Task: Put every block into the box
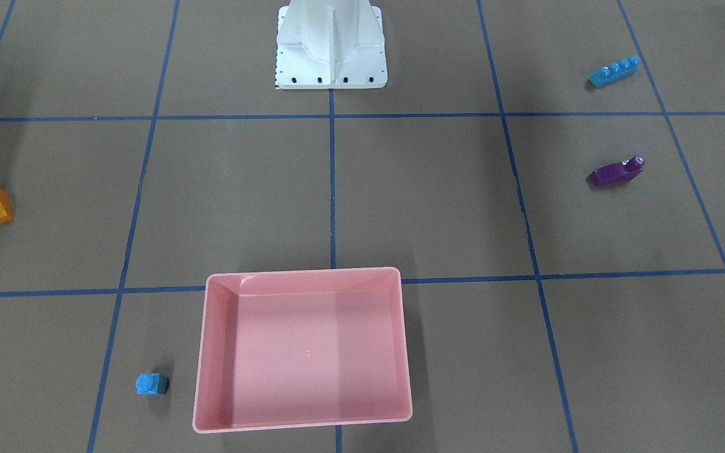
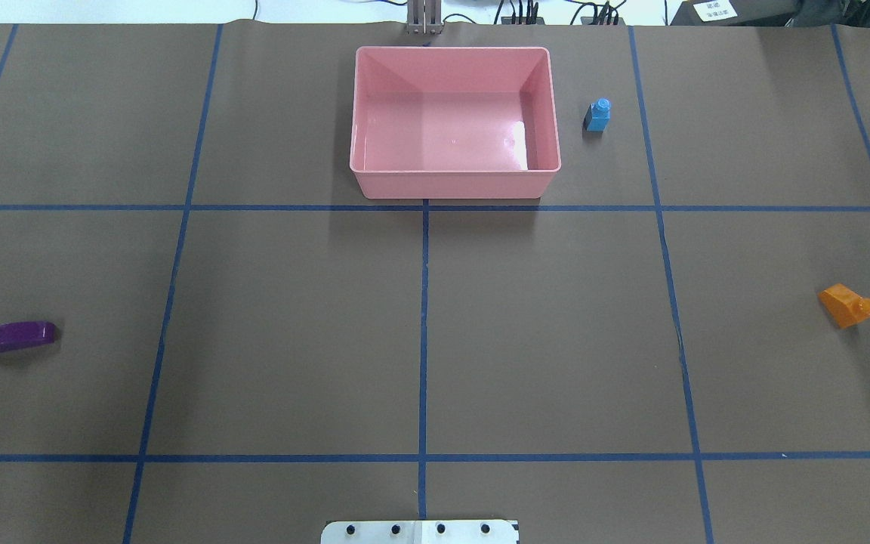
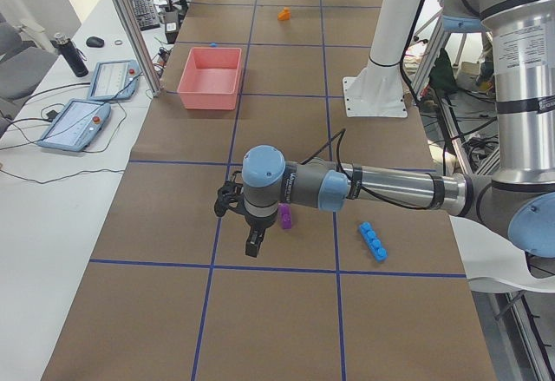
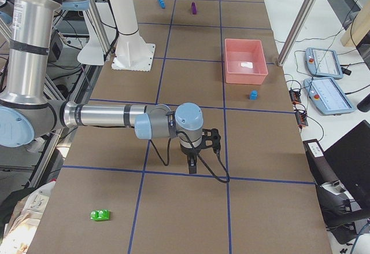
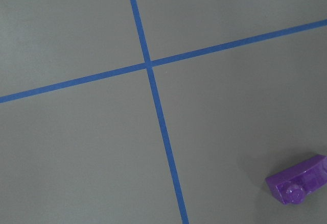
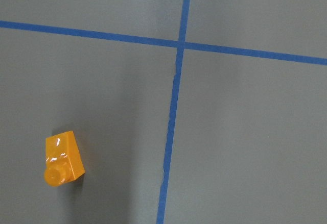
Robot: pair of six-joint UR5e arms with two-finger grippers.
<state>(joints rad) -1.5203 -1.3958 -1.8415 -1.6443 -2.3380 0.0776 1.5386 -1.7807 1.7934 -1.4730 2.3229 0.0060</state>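
The pink box (image 2: 454, 185) stands empty at the table's far middle. The small blue block (image 2: 598, 115) sits just right of it. The orange block (image 2: 846, 304) lies at the right, also in the right wrist view (image 6: 63, 158). The purple block (image 2: 10, 335) lies at the left, also in the left wrist view (image 5: 298, 185). The light-blue block (image 1: 614, 71) lies near it. The green block (image 4: 100, 214) lies at the table's right end. My left gripper (image 3: 252, 246) hovers beside the purple block (image 3: 285, 217). My right gripper (image 4: 192, 166) hangs over bare table. Both are open.
The white robot base (image 1: 331, 50) stands at the near middle edge. Two tablets (image 3: 74, 125) lie on the white side table beyond the box, behind an aluminium post (image 3: 130, 25). Blue tape lines cross the brown table.
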